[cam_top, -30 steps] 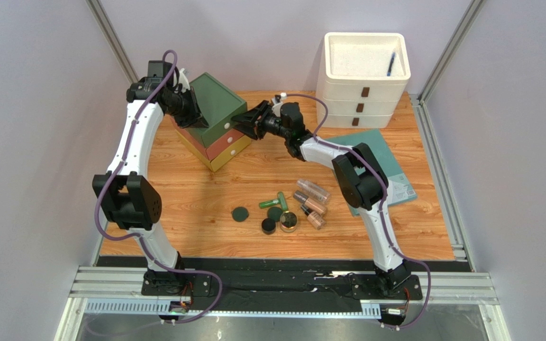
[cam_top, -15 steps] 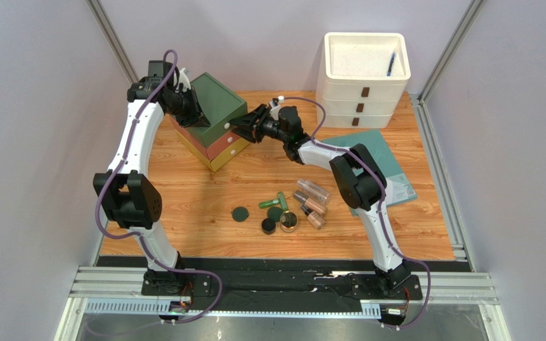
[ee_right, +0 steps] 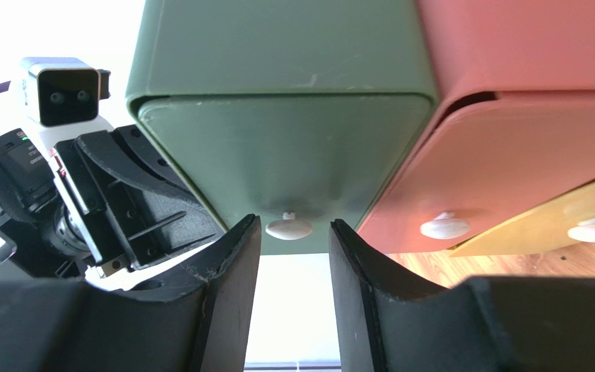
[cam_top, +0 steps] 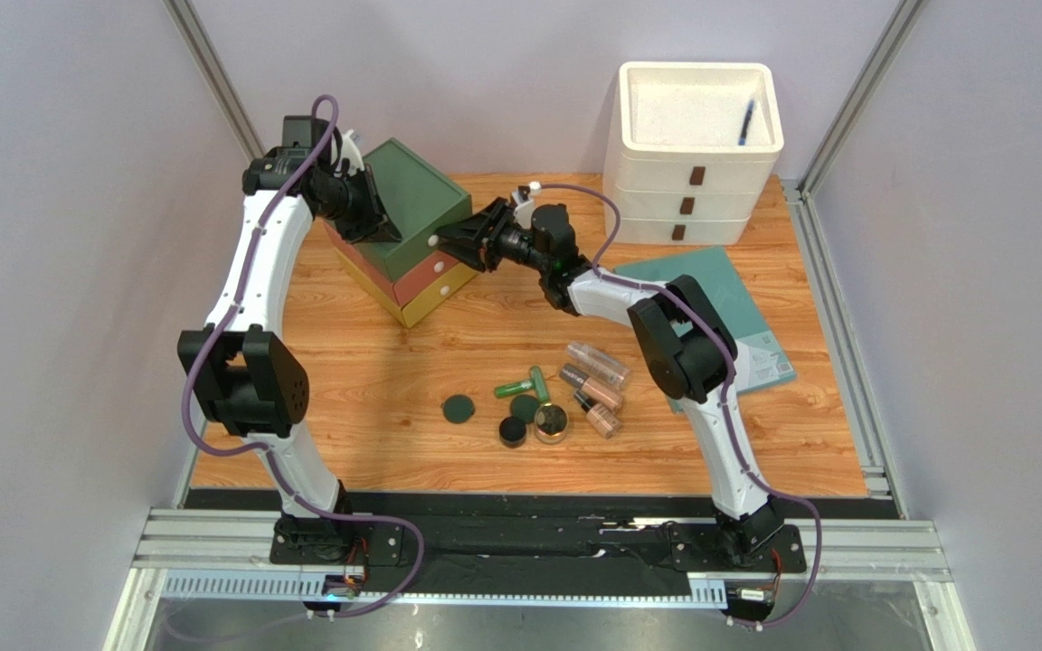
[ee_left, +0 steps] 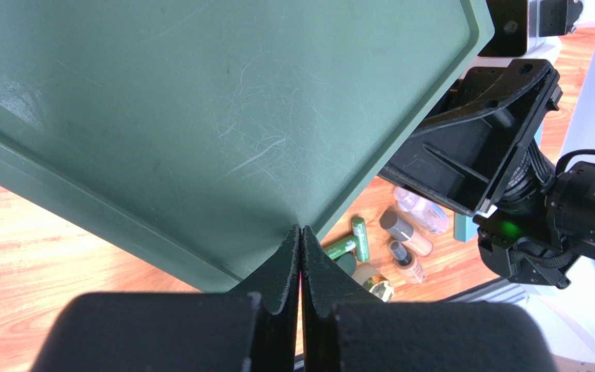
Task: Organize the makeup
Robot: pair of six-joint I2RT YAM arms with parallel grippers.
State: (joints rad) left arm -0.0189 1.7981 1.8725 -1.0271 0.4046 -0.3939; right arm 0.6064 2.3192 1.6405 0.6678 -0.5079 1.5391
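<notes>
Your right gripper (cam_top: 456, 244) straddles the white knob (ee_right: 289, 227) of the green top drawer (ee_right: 277, 155), jaws partly open, gripping nothing
Your left gripper (ee_left: 300, 232) is pinched fully closed and empty, tips at the rim of the chest (ee_left: 200, 116) top. The makeup (cam_top: 547, 400) lies loose on the table (cam_top: 391, 353), well apart from the chest
</notes>
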